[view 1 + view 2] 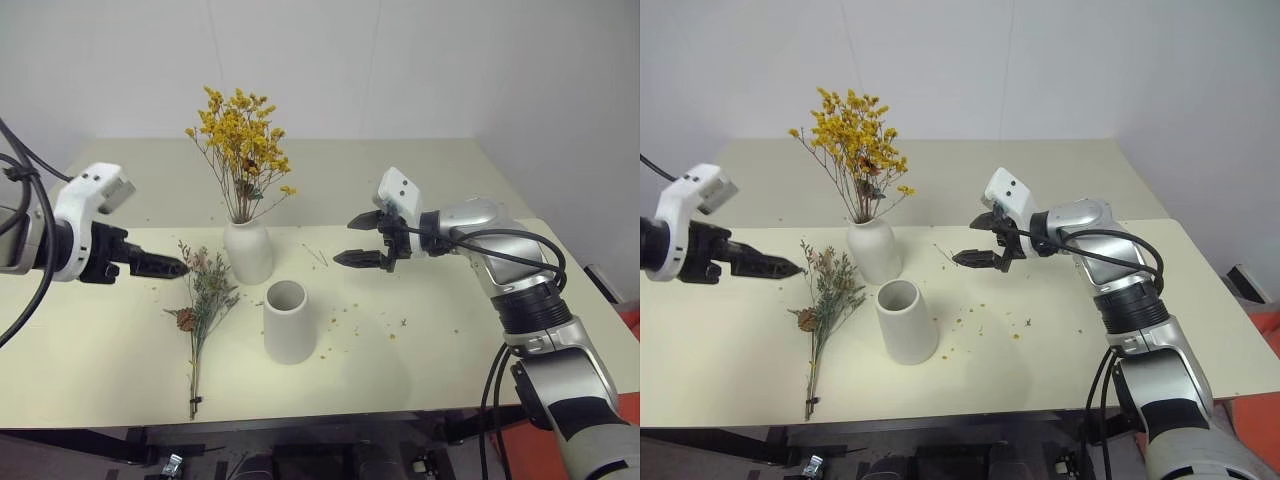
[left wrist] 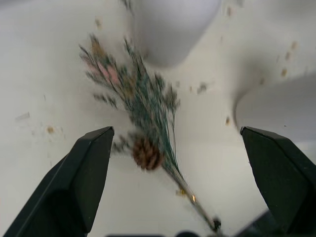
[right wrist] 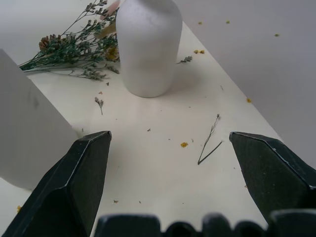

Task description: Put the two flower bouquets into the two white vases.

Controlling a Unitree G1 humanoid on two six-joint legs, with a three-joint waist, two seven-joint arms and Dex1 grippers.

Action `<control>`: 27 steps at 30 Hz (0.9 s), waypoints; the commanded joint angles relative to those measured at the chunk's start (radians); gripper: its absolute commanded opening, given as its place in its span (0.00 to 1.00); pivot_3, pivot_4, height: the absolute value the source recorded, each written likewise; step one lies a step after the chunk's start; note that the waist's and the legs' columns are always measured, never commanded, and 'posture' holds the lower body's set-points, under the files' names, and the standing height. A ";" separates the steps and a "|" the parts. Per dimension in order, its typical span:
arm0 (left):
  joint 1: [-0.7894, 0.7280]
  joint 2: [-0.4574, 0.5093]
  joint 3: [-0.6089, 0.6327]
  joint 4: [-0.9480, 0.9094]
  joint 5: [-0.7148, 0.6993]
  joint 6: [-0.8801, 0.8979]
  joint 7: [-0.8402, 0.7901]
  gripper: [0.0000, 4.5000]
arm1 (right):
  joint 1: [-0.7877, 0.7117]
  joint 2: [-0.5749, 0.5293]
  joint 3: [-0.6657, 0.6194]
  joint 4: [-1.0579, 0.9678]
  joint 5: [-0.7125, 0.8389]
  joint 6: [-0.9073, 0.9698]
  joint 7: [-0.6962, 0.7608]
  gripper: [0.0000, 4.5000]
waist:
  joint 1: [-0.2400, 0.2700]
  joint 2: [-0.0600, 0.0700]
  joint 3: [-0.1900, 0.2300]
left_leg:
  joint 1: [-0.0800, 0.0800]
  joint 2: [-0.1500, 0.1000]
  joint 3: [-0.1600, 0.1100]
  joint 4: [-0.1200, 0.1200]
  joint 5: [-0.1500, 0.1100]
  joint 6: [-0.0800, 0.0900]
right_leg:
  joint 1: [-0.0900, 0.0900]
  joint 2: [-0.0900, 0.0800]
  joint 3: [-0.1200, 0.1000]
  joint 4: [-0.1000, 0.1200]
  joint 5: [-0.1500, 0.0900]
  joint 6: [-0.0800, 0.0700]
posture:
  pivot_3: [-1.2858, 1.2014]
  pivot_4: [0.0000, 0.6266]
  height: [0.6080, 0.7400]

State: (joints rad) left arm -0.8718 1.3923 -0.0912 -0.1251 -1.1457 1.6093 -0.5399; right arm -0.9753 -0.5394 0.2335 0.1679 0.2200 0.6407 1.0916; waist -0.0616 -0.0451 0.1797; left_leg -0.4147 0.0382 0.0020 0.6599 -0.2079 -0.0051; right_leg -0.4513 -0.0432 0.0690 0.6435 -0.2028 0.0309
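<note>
Yellow-orange bouquet (image 1: 240,150) stands in bottle-shaped vase (image 1: 248,250) on desk (image 1: 100,350). Grey-green bouquet (image 1: 203,305) lies flat just left of that vase; wide-mouthed vase (image 1: 289,322) stands empty in front. Left wrist view adds a pinecone-like piece (image 2: 146,153) among the sprigs. Left gripper (image 1: 165,267) hovers above the lying bouquet, jaws spread, empty. Right gripper (image 1: 365,240) is right of the bottle vase, jaws spread, empty.

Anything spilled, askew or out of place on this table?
Yes: yellow crumbs and a loose twig litter the table. The grey-green bouquet lies flat beside the empty wide-mouthed vase.
</note>
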 commanded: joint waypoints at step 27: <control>0.037 -0.135 -0.388 0.250 -0.825 -0.129 0.997 1.00 | 0.017 -0.025 -0.050 -0.078 0.028 0.038 -0.006 1.00 | 0.019 -0.001 0.000 | -0.001 -0.001 0.000 0.001 0.000 0.000 | -0.001 -0.002 0.000 0.001 0.003 -0.005 | 0.52 0.24 1.00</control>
State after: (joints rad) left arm -0.8191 1.2603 -0.4754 0.1154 -1.9336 1.5044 0.4103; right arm -0.9562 -0.5545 0.2212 0.1341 0.2224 0.6717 1.0903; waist -0.0430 -0.0457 0.1797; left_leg -0.4153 0.0368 0.0020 0.6606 -0.2078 -0.0053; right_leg -0.4520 -0.0448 0.0694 0.6444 -0.2000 0.0262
